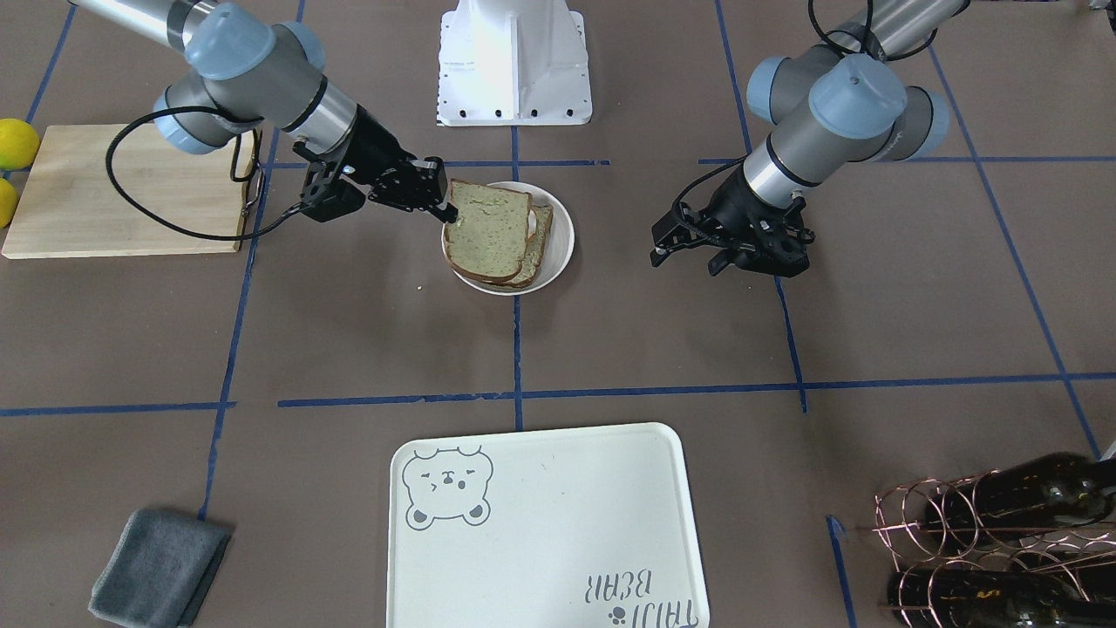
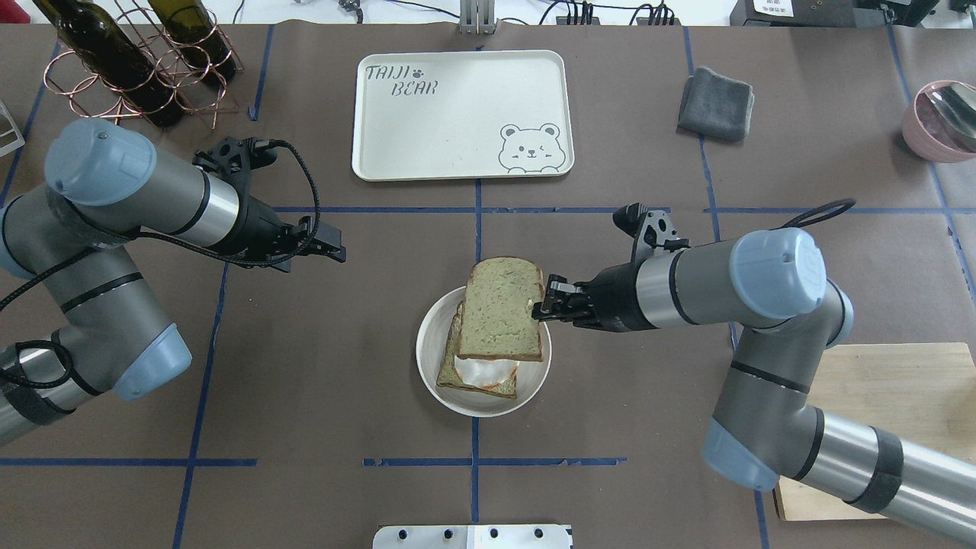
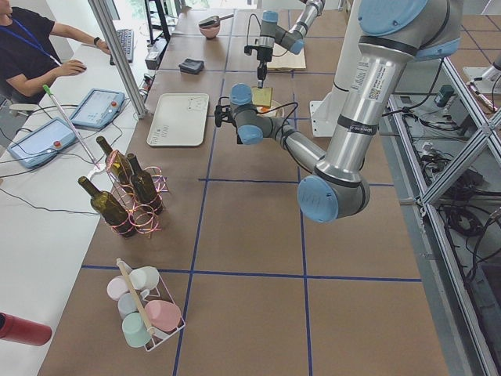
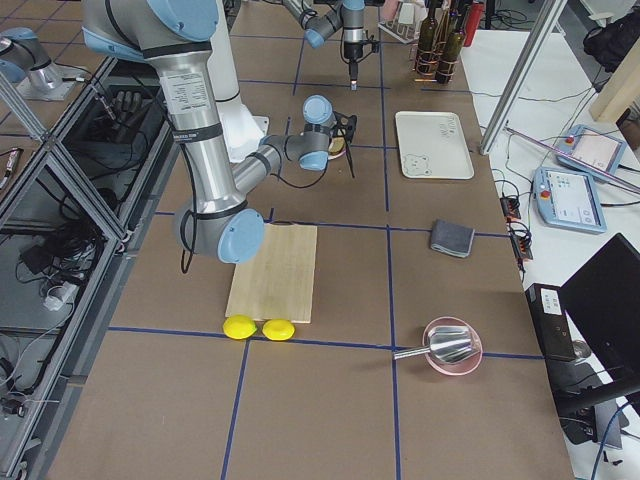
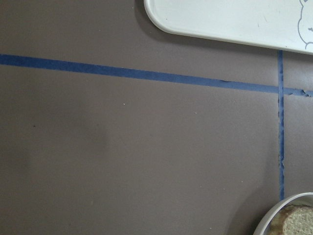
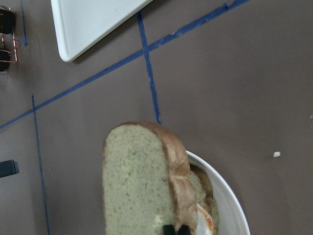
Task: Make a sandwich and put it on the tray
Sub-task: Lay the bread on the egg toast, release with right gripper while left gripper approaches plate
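Left gripper (image 2: 332,248) over matte brown paper (image 2: 305,343), nothing held, fingers wide open. Centre: sandwich (image 2: 492,335) on round white plate (image 2: 473,408), speckled square top slice (image 2: 503,301) tilted over glossy egg (image 2: 480,369), crust pinched by right gripper (image 2: 543,306). Smooth rounded tray (image 2: 457,114) well beyond.

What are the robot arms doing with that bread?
They are putting together a sandwich. The right gripper pinches the top bread slice by its edge, holding it over the egg and the bottom slice on the small plate. The left gripper hangs off to the side, open and empty. Nothing is on the bear tray yet.
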Action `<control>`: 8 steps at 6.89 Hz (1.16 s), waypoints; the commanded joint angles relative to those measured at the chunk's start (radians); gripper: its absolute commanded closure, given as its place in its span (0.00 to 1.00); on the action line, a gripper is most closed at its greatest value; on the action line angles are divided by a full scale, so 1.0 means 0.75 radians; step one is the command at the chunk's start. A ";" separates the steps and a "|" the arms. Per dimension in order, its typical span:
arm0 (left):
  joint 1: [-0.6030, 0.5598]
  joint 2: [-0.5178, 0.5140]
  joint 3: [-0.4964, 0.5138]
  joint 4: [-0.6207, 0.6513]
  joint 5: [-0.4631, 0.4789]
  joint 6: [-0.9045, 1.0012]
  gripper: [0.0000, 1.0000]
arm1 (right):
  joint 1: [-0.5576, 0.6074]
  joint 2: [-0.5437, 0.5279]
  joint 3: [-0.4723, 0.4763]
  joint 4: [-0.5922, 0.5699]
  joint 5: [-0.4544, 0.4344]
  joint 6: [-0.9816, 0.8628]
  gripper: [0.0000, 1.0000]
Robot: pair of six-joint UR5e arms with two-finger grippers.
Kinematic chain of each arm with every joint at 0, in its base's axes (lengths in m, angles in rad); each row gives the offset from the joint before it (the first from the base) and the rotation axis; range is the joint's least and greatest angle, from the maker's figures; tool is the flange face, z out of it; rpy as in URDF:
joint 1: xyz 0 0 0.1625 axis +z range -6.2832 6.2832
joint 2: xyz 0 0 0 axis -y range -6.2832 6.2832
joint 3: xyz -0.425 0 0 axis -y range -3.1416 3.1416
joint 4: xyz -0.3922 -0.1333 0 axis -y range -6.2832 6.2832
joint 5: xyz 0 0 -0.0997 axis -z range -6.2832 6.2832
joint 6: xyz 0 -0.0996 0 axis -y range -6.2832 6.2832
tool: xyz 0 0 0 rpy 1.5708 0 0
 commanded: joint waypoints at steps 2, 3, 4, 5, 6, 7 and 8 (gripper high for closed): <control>0.004 -0.013 0.004 -0.001 0.000 -0.009 0.00 | -0.110 0.019 -0.027 -0.039 -0.121 0.002 1.00; 0.010 -0.019 0.006 -0.001 0.000 -0.015 0.00 | -0.112 0.021 -0.033 -0.041 -0.136 0.000 1.00; 0.025 -0.023 0.006 -0.001 0.000 -0.017 0.00 | -0.106 0.021 -0.025 -0.045 -0.130 -0.002 0.73; 0.039 -0.031 0.008 -0.001 0.000 -0.017 0.00 | -0.091 0.019 -0.023 -0.047 -0.126 -0.004 0.09; 0.063 -0.043 0.006 0.001 0.000 -0.019 0.00 | -0.069 0.025 -0.017 -0.045 -0.122 -0.006 0.00; 0.108 -0.074 0.012 0.001 0.004 -0.019 0.00 | -0.020 0.027 0.005 -0.047 -0.071 -0.004 0.00; 0.188 -0.088 0.010 0.005 0.097 -0.025 0.11 | 0.098 0.025 0.034 -0.098 0.069 -0.006 0.00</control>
